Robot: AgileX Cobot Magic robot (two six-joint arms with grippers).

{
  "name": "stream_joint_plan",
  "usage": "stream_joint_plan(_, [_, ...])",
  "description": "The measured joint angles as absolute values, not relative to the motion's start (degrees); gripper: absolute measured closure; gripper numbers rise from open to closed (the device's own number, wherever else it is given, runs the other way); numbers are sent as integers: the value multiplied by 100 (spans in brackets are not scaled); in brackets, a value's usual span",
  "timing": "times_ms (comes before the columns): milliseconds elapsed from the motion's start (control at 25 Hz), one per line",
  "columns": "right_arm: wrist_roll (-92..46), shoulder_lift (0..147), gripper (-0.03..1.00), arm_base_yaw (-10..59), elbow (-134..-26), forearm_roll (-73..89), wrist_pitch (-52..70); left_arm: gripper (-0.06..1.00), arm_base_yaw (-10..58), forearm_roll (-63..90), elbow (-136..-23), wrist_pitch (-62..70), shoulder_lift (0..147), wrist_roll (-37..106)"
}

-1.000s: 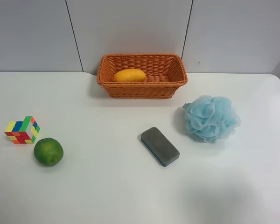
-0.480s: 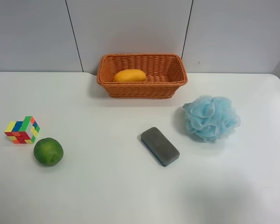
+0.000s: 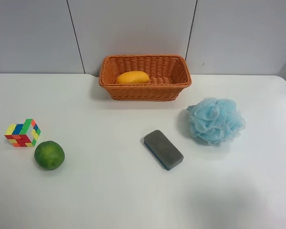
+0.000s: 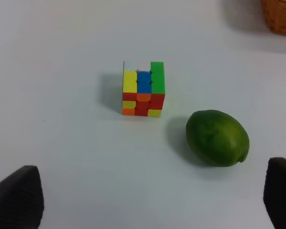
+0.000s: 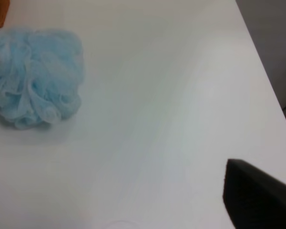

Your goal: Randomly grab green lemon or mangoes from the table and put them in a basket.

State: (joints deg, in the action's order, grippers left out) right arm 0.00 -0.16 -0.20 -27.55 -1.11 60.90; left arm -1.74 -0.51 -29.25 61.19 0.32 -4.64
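Note:
The green lemon point(image 3: 49, 155) lies on the white table point(image 3: 109, 191) at the exterior high view's left, just beside a puzzle cube. The yellow-orange mango point(image 3: 132, 77) lies inside the wicker basket point(image 3: 145, 90) at the back. No arm shows in the exterior high view. In the left wrist view the lemon point(image 4: 217, 138) lies a short way ahead of my left gripper point(image 4: 150, 183), whose fingers stand wide apart and empty. In the right wrist view only one dark finger point(image 5: 257, 198) shows, above bare table, holding nothing that I can see.
A multicoloured puzzle cube point(image 3: 23, 133) stands next to the lemon, also in the left wrist view point(image 4: 143, 89). A grey eraser block point(image 3: 163, 149) lies mid-table. A blue bath pouf point(image 3: 215, 120) sits at the right, also in the right wrist view point(image 5: 33, 76).
No object has moved. Only a faint shadow at the table's front right shifts slightly.

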Motion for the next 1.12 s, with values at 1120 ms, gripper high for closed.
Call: stream_joint_plan(1120, [0, -16, -1, -20, -2755, -111, 6090, 4, -174, -42, -2921, 6108, -12, -436])
